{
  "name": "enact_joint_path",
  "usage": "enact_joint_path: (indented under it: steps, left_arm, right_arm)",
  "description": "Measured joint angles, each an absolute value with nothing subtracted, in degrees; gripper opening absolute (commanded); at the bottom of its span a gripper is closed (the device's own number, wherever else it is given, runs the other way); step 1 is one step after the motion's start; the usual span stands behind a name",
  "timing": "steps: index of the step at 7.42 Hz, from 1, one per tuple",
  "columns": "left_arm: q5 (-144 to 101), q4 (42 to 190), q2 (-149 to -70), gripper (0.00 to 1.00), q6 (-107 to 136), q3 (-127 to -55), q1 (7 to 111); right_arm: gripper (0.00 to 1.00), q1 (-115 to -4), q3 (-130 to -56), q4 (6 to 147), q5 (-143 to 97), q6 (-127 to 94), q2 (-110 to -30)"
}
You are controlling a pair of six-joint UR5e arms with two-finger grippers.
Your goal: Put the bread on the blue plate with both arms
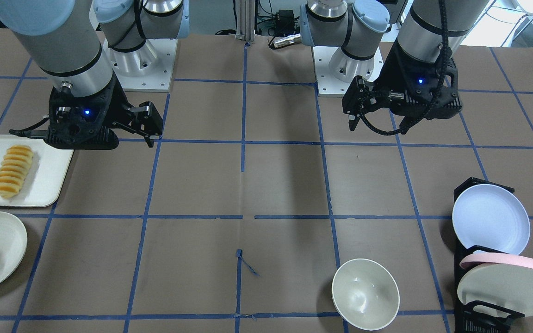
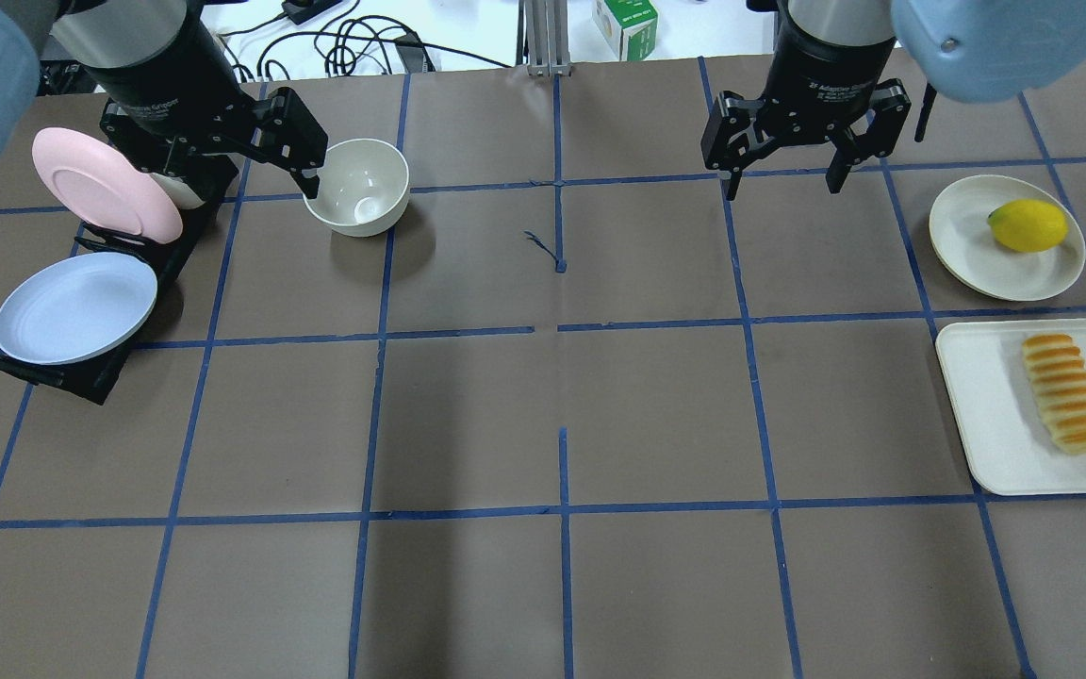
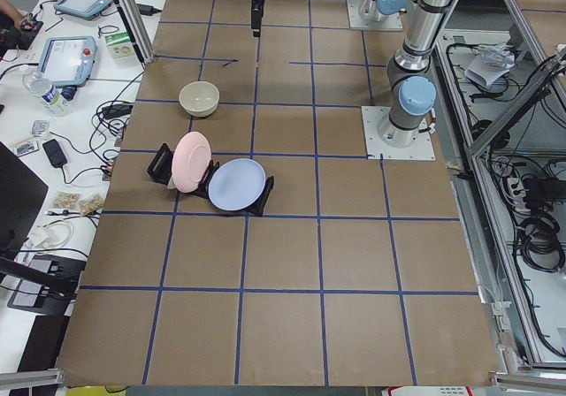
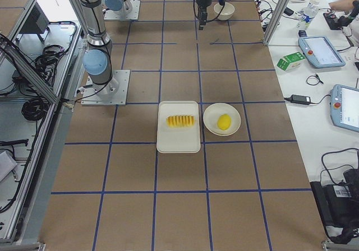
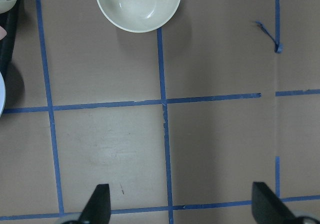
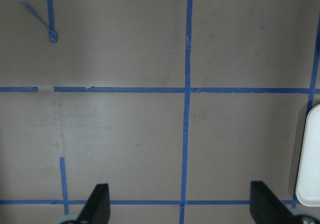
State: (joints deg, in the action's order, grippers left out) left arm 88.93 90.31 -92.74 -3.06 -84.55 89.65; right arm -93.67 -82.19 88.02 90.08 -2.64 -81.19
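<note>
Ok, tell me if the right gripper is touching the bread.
Apart. In the overhead view the right gripper hangs open over bare table, well clear of the bread, which lies on the white tray.

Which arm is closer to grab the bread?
Right. The bread lies on the tray at the robot's right, nearer the right gripper, jaws open. The left gripper is far off, by the bowl.

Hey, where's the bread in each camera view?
Front-facing: bread at far left.
Overhead: bread near right edge.
Exterior left: bread partly in view at top edge.
Exterior right: bread at centre.
Left wrist: not in it.
Right wrist: not in it; only the white tray edge.
Shared landmark: the white tray it lies on.
</note>
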Motion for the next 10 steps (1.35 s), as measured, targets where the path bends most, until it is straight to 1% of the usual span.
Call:
enact_joint_path:
  steps: [6,7,10]
  left_arm:
    - [89.17,90.75,-92.66,1.0,-3.07,-84.55,88.17]
    - [89.29,91.33,-92.37,1.0,-3.07,-84.55,84.52]
    - [88.76,92.03,-94.82,1.0,-3.29,-84.82,67.09]
  right_arm:
    - [1.0,-93.52,-80.39,88.77,90.5,-2.62,-80.92]
    - [1.0,-93.52,-80.42,88.66,90.46,-2.6,-80.77]
    - [1.0,-93.49,-80.7,88.51,90.13,-2.61,-80.6]
